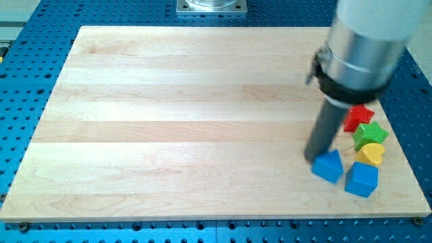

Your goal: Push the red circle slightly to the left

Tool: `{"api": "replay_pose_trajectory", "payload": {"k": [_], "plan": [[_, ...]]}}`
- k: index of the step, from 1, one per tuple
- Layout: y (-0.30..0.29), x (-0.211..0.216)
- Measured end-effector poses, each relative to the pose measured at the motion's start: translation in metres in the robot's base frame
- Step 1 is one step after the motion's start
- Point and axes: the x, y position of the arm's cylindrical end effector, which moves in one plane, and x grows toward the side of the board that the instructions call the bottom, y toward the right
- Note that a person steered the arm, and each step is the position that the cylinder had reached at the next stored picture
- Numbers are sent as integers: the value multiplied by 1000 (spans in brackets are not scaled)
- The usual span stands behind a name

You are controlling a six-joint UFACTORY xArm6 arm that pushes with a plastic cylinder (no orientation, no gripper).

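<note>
Camera view, my tip [314,158] touching blue block [328,166], red star [358,117] beside rod

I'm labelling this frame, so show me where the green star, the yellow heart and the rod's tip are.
green star [370,133], camera view, middle of its top face.
yellow heart [370,154], camera view, middle of its top face.
my tip [314,158], camera view, very end of the rod, touching the blue block's [328,166] left edge.

A single camera is looking down at a slant from in front of and above the counter [169,121], taking in nearly the whole wooden board with blue perforated plate showing around it. The arm's grey body [368,40] is sitting close to the lens, filling the frame's upper right corner.
</note>
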Motion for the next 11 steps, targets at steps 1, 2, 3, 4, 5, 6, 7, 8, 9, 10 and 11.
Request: {"api": "replay_pose_trajectory", "payload": {"k": [1, 2, 3, 4, 5, 6, 7, 8, 9, 10, 11], "plan": [[-12, 3], [-49, -88], [-54, -189], [-26, -264], [2, -328], [29, -357], [117, -361], [153, -299], [162, -224], [137, -193], [131, -191]]}}
